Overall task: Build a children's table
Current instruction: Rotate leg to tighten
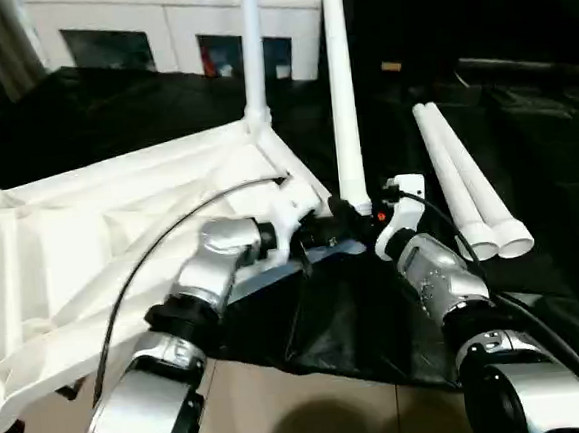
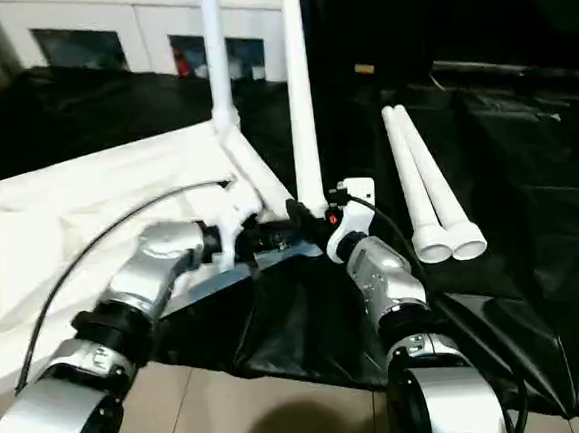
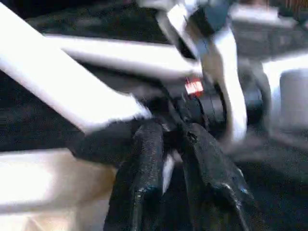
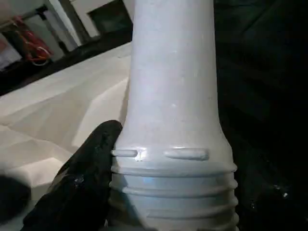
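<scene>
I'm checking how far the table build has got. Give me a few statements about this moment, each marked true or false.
1. One leg already stands upright in a corner socket of the table top. True.
2. All four legs are fitted. False: two legs lie side by side on the black sheet, on the robot's right.
3. The right claw holds a second leg upright near its ribbed lower end. True.
4. The table top lies with its smooth side up. False: its ribbed underside faces up.
5. The two loose legs lie on top of the table top. False: they lie apart from it on the sheet.
</scene>
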You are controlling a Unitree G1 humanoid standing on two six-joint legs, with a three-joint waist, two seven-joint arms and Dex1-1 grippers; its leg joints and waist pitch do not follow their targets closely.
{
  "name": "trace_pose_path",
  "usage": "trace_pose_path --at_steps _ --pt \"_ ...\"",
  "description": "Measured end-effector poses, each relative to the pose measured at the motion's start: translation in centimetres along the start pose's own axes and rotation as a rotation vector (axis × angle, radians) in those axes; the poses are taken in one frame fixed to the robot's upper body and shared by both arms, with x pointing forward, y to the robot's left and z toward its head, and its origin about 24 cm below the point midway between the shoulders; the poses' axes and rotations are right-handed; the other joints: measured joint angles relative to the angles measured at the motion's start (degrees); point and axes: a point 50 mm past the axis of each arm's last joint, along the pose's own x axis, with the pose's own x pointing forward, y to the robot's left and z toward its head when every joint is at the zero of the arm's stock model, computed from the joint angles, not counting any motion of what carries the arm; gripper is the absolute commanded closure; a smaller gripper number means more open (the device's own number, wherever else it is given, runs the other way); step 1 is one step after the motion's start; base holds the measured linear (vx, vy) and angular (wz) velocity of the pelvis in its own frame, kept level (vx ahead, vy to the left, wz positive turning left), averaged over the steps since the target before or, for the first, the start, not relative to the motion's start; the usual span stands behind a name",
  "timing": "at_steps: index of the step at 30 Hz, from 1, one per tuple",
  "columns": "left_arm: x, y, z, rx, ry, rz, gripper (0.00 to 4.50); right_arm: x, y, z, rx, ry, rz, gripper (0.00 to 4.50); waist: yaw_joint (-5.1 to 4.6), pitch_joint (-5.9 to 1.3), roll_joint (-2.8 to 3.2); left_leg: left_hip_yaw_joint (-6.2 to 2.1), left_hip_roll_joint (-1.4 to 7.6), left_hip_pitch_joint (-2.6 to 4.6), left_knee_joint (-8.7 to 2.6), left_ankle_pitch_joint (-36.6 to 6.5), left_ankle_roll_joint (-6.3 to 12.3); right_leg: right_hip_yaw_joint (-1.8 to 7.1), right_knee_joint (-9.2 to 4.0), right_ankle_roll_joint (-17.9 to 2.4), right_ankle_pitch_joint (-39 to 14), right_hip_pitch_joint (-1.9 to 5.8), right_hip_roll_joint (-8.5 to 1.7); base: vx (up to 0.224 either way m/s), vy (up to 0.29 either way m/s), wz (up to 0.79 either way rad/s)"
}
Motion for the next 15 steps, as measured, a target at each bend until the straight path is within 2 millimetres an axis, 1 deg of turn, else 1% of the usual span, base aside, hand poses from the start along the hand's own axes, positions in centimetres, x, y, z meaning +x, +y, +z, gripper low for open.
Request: trace_pose_path --at_steps 1,2,3,6,9,11,12,13,14,15 --pt "-0.2 0.4 0.4 -0.025 -0.027 0.024 3.35 0.0 0.0 0.2 0.002 -0.004 0.014 1.76 0.11 0.00 0.00 0.01 0.11 -0.20 0.11 0.07 0.13 -0.01 0.03 0.00 0.00 -0.17 0.06 0.000 0.000 0.00" --pt "-0.4 0.8 0.9 -0.044 -0.050 0.048 3.13 -0.1 0.0 0.3 0.005 -0.011 0.026 1.76 0.19 0.00 0.01 0.02 0.22 -0.47 0.26 0.13 0.22 -0.04 0.11 -0.01 0.01 -0.40 0.13 0.000 0.000 0.00" --pt "-0.5 1.3 1.4 -0.060 -0.072 0.080 3.13 -0.1 0.1 0.5 0.011 -0.018 0.040 1.76 0.33 0.02 0.04 0.02 0.36 -0.68 0.40 0.13 0.23 -0.08 0.15 -0.05 0.03 -0.54 0.22 0.000 0.000 0.00" --pt "-0.8 2.3 2.4 -0.138 -0.136 0.149 2.92 -0.4 0.2 0.5 0.022 -0.023 0.090 1.76 0.72 0.08 0.12 0.04 0.43 -0.66 0.45 0.13 0.23 -0.08 0.16 -0.07 0.04 -0.50 0.27 0.000 0.000 0.00" --pt "-1.0 3.0 2.8 -0.228 -0.190 0.194 2.57 -0.7 0.6 0.7 0.026 -0.033 0.154 1.76 1.12 0.20 0.29 0.05 0.44 -0.66 0.52 0.07 0.13 -0.07 0.16 -0.11 0.07 -0.47 0.27 0.000 0.000 0.00" --pt "-0.9 3.2 2.9 -0.272 -0.211 0.217 2.54 -1.0 0.8 0.9 0.028 -0.041 0.187 1.76 1.52 0.23 0.30 0.05 0.44 -0.67 0.54 0.06 0.10 -0.07 0.16 -0.12 0.08 -0.46 0.27 0.000 0.000 0.00" --pt "-1.0 3.5 3.0 -0.300 -0.223 0.240 2.31 -1.0 1.1 1.1 0.023 -0.047 0.213 1.76 1.66 0.24 0.30 0.05 0.44 -0.67 0.55 0.06 0.10 -0.07 0.16 -0.11 0.09 -0.45 0.27 0.000 0.000 0.00" --pt "-1.0 3.6 3.1 -0.316 -0.232 0.247 2.18 -1.1 1.3 1.3 0.022 -0.052 0.230 1.76 1.71 0.24 0.30 0.05 0.44 -0.67 0.56 0.06 0.10 -0.07 0.16 -0.11 0.09 -0.45 0.27 0.000 0.000 0.00" --pt "-1.0 3.7 3.2 -0.332 -0.243 0.244 2.18 -1.1 1.4 1.4 0.022 -0.058 0.245 1.76 1.77 0.25 0.30 0.05 0.44 -0.68 0.56 0.06 0.10 -0.07 0.15 -0.11 0.09 -0.44 0.27 0.000 0.000 0.00" --pt "-0.9 3.7 3.5 -0.356 -0.261 0.232 2.07 -1.3 1.7 1.6 0.025 -0.069 0.262 1.76 1.91 0.25 0.30 0.05 0.44 -0.68 0.56 0.06 0.12 -0.07 0.15 -0.11 0.09 -0.44 0.27 0.000 0.000 0.00"
